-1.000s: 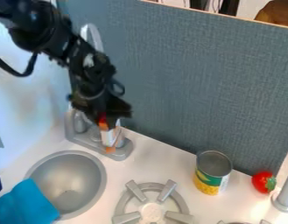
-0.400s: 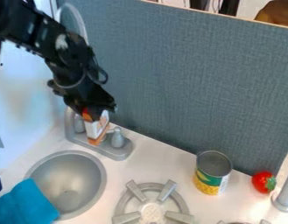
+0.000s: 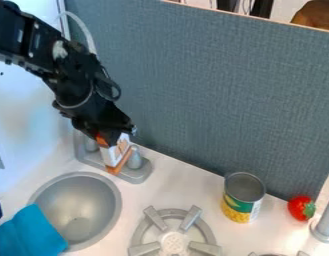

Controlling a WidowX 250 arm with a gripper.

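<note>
Hanging beneath end effector (image 3: 113,138), orange-and-white box (image 3: 114,156)

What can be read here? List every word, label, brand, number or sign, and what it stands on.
No text can be read.
Can: label print too small to read.
Box in the gripper: markings too small to read.

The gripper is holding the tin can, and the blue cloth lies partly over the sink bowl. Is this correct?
Not the tin can: in the camera view, the gripper holds an orange-and-white box. The blue cloth does lie partly over the sink bowl.
</note>
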